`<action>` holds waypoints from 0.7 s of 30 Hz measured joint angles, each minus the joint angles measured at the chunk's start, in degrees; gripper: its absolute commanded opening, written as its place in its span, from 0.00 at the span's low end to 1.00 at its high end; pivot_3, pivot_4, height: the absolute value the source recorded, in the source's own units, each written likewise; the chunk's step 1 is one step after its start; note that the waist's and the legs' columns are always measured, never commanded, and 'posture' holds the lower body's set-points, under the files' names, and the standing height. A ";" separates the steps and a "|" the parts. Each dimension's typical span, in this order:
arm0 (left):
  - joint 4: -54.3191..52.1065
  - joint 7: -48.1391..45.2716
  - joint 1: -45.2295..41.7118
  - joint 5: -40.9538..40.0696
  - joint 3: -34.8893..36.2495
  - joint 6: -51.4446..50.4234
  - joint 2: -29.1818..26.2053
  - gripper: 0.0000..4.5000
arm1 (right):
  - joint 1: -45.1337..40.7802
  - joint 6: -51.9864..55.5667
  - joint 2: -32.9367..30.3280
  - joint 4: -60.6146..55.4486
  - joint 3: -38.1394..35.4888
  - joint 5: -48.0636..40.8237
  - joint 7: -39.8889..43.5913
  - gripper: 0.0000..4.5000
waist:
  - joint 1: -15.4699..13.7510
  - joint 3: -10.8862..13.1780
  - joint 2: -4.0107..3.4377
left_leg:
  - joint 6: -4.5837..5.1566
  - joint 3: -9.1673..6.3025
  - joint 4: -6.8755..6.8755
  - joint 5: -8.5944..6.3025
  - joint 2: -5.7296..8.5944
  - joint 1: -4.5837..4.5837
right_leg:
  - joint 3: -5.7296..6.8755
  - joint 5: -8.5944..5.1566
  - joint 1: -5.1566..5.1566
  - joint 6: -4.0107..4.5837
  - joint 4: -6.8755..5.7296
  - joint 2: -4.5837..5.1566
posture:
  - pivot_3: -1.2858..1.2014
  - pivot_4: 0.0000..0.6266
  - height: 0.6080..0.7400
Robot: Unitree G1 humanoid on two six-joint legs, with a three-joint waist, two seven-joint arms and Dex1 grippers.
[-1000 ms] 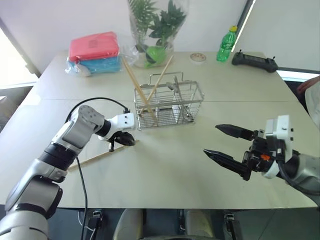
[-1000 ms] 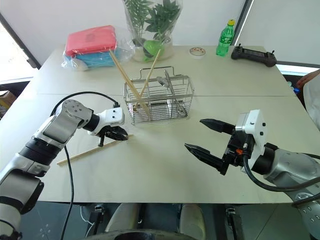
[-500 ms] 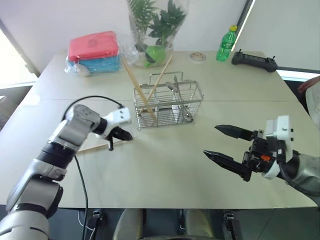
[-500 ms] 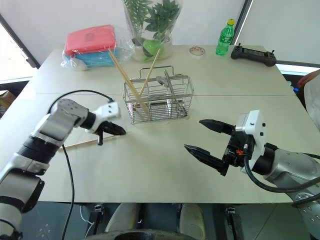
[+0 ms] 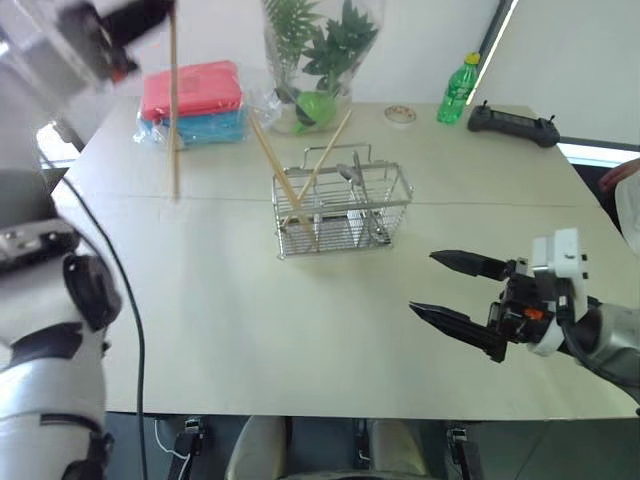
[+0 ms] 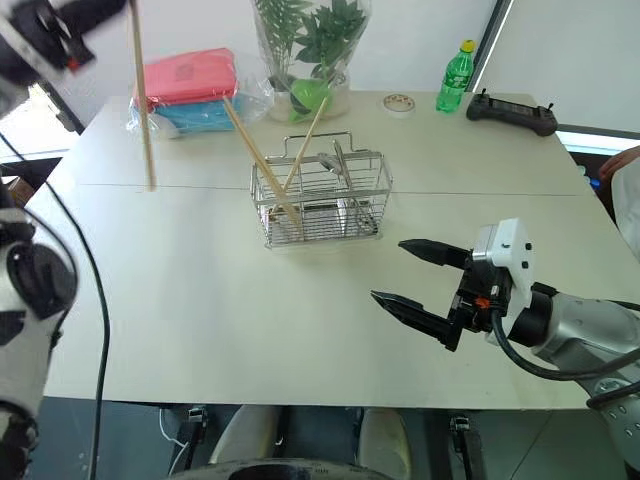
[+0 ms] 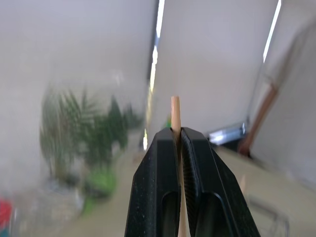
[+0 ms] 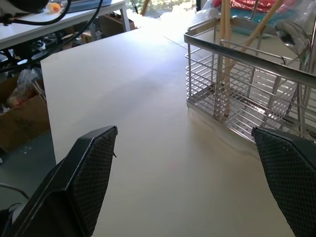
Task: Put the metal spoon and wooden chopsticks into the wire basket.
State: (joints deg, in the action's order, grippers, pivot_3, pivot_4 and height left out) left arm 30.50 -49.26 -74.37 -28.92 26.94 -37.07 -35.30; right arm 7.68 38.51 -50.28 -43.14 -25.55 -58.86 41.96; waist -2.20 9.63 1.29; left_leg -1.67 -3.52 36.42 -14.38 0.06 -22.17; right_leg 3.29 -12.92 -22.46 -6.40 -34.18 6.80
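left pincer (image 7: 178, 136) pinching pale wooden chopstick (image 5: 173, 110) (thin, straight), chrome wire basket (image 5: 340, 212)

The left pincer (image 5: 150, 12) was blurred and cut off at the picture's top edge; the plant (image 7: 79, 143) in the left wrist view was a blur.

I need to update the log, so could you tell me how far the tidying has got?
Done: three pale wooden chopsticks and the shiny metal spoon stand in the chrome wire basket. In hand: the left gripper pinches another chopstick, hanging above the table. Left: dropping it in.
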 measured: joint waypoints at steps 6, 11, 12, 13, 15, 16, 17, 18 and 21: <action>-4.70 11.45 2.39 -1.47 0.85 7.30 10.38 0.01 | -0.82 0.52 -0.02 0.02 0.08 -0.61 -0.20 1.00 | 0.05 0.01 0.02 | -0.05 0.00 -0.02 0.02 0.00 0.00 | -0.01 0.20 -0.04 0.11 -0.03 -0.02 | 0.52 0.24 0.72; -10.26 15.33 5.51 -1.77 -1.97 11.11 17.17 0.01 | -0.74 1.15 -0.01 -0.05 0.07 -1.30 -1.22 1.00 | -0.05 0.02 0.03 | -0.05 0.02 -0.08 0.03 0.02 -0.07 | -0.02 0.21 -0.10 0.10 0.02 -0.03 | 0.52 0.24 0.72; -11.36 15.76 5.99 -1.88 -2.72 11.65 18.28 0.01 | -0.57 1.19 -0.01 -0.15 0.06 -1.60 -1.38 1.00 | -0.05 0.02 0.03 | -0.05 0.03 -0.08 0.03 0.03 -0.08 | -0.02 0.21 -0.09 0.09 0.04 -0.02 | 0.52 0.24 0.72; -11.97 15.88 6.34 -2.07 -3.43 11.84 19.03 0.01 | -0.37 1.23 -0.01 -0.28 0.05 -1.86 -1.51 1.00 | -0.06 0.02 0.03 | -0.06 0.02 -0.07 0.03 0.03 -0.08 | -0.02 0.21 -0.08 0.09 0.04 -0.02 | 0.52 0.24 0.72; -12.80 15.98 6.95 -2.65 -4.62 12.62 20.95 0.01 | 0.24 1.27 -0.01 -0.54 -0.03 -2.38 -1.97 1.00 | -0.09 0.01 0.03 | -0.05 0.02 -0.05 0.03 0.03 -0.08 | -0.02 0.21 -0.08 0.10 0.05 -0.02 | 0.52 0.24 0.72; -12.80 16.00 7.02 -2.90 -5.05 12.69 21.31 0.01 | 0.27 1.28 -0.01 -0.55 -0.04 -2.54 -2.15 1.00 | -0.08 0.01 0.03 | -0.05 0.02 -0.04 0.03 0.03 -0.08 | -0.02 0.21 -0.08 0.10 0.04 -0.02 | 0.52 0.24 0.72; -12.80 16.07 7.04 -3.08 -5.54 12.72 21.76 0.01 | 0.42 1.28 -0.01 -0.58 -0.14 -2.75 -2.39 1.00 | -0.08 0.01 0.03 | -0.05 0.02 -0.03 0.03 0.03 -0.09 | -0.02 0.21 -0.08 0.11 0.04 -0.02 | 0.52 0.24 0.72; -12.83 16.05 7.05 -3.11 -6.05 12.93 22.17 0.01 | 0.69 1.28 -0.01 -0.61 -0.33 -2.97 -2.68 1.00 | -0.07 0.02 0.03 | -0.05 0.02 -0.01 0.03 0.03 -0.09 | -0.02 0.20 -0.07 0.12 0.04 -0.03 | 0.52 0.24 0.72; -13.16 15.87 7.59 -3.05 -8.11 14.11 23.39 0.01 | 1.27 1.27 0.01 -0.66 -0.80 -3.55 -3.55 1.00 | -0.05 0.01 0.02 | -0.05 0.03 0.00 0.03 0.03 -0.08 | -0.02 0.19 -0.06 0.13 0.05 -0.02 | 0.52 0.24 0.72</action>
State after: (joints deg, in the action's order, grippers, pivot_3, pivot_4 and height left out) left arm 17.34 -33.39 -66.77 -31.97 18.83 -22.96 -11.91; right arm 8.95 39.78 -50.27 -43.80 -26.34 -62.41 38.41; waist -2.25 9.65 1.32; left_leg -1.72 -3.50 36.41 -14.36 0.09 -22.25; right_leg 3.27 -12.72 -22.52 -6.27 -34.14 6.78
